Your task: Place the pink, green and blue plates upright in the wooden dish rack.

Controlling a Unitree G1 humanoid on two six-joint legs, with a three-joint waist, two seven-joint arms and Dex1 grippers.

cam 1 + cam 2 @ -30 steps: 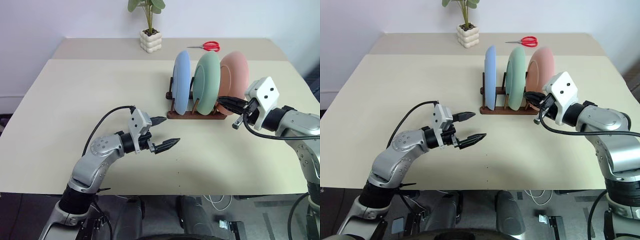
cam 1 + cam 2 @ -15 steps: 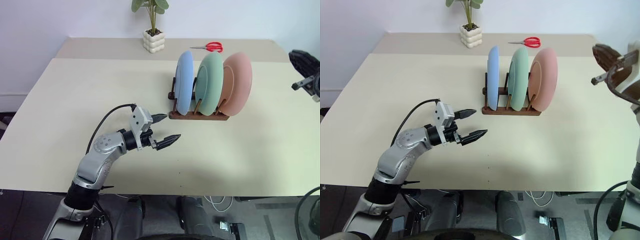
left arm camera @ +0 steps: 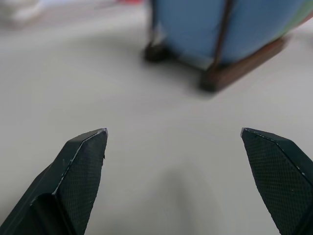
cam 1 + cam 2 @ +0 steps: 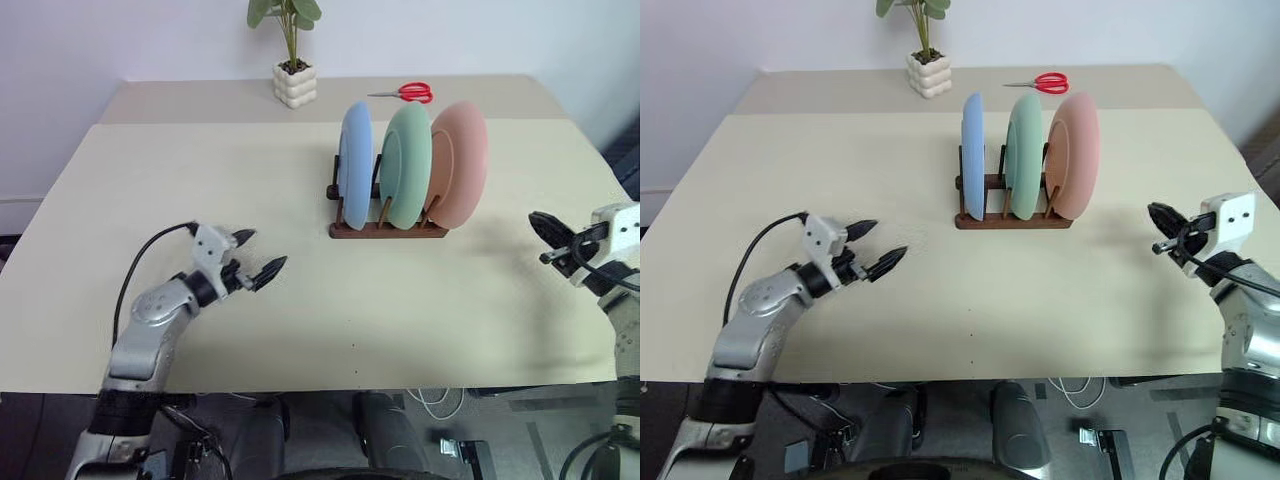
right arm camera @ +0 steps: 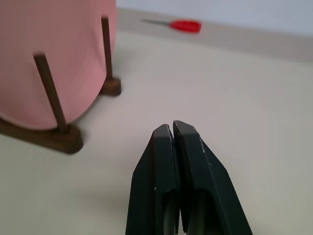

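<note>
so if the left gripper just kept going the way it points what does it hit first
Probably the wooden dish rack at its blue plate end. The open left gripper aims across bare table toward it in the wrist view, though depth is hard to judge.

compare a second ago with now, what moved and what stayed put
Both arms drew back from the wooden dish rack. The right gripper, shut, was right beside the pink plate and now sits well off to the right. The left gripper, open, pulled away to the left, holding nothing. The pink, green and blue plates stayed upright in the rack; scissors and plant unmoved.
</note>
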